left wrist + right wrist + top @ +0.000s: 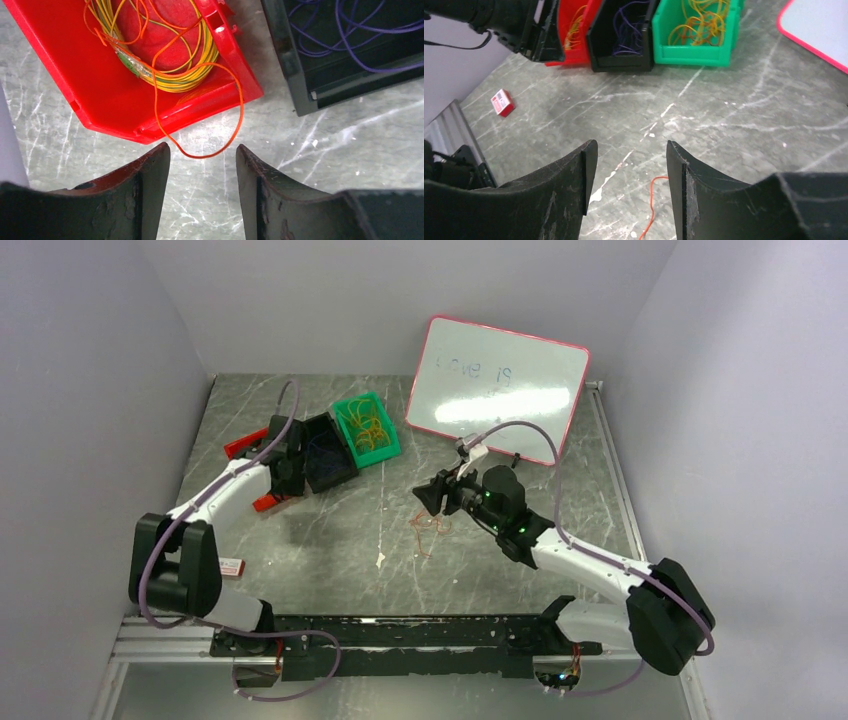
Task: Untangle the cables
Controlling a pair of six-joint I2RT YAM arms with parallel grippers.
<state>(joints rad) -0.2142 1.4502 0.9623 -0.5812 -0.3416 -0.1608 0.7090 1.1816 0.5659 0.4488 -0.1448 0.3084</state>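
An orange cable (pixel 430 529) lies loose in small loops on the table's middle; one strand (pixel 652 200) shows between my right fingers. My right gripper (pixel 430 498) (pixel 631 145) is open and empty well above it. A red bin (pixel 95 85) holds a yellow and orange cable bundle (pixel 170 75); one orange loop (pixel 210 155) hangs over its edge. My left gripper (pixel 287 462) (pixel 202 147) is open and empty, its tips right at that loop. A black bin (pixel 325 455) holds dark blue-purple cables (pixel 350 40). A green bin (pixel 366 427) holds yellow and orange cables.
A pink-framed whiteboard (pixel 500 385) leans at the back right. A small red and white box (pixel 232 567) lies near the left arm's base. The three bins stand side by side at the back left. Walls close in left, right and behind.
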